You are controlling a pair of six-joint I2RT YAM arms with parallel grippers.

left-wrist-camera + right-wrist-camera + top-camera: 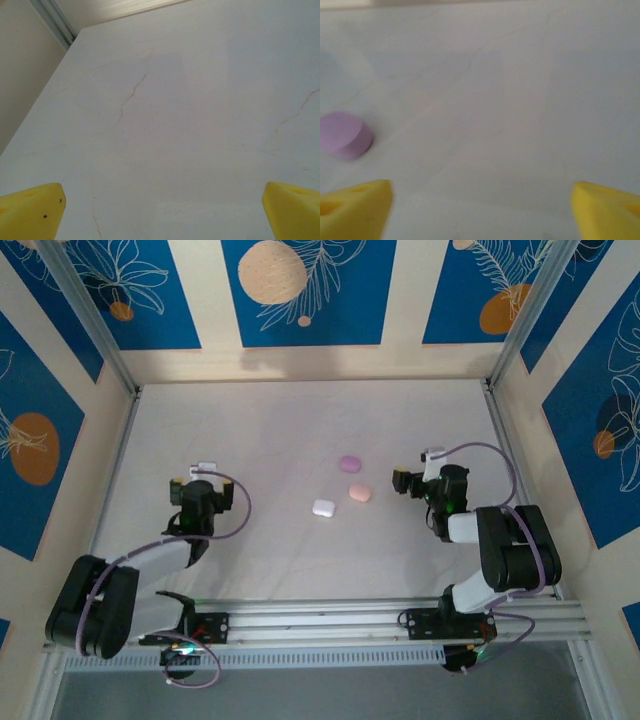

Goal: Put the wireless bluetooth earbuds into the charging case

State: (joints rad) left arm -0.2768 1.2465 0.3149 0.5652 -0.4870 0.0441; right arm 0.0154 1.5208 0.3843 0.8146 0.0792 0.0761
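Both pincers spread wide, empty. Right pincer (480, 205) low over surface (520, 75), lilac case (344, 136) just ahead-left; left pincer (162, 205) over bare surface, well apart from cases. Lilac, pink case (359, 493) & white case (323, 508) sit mid-surface, look shut. Earbuds too small to make out. Step, I reckon: approach. Next move: open a case, find buds.

Mid-table cluster: lilac case (348, 463), pink case (359, 493), white case (323, 508); open tabletop (250, 420) around.
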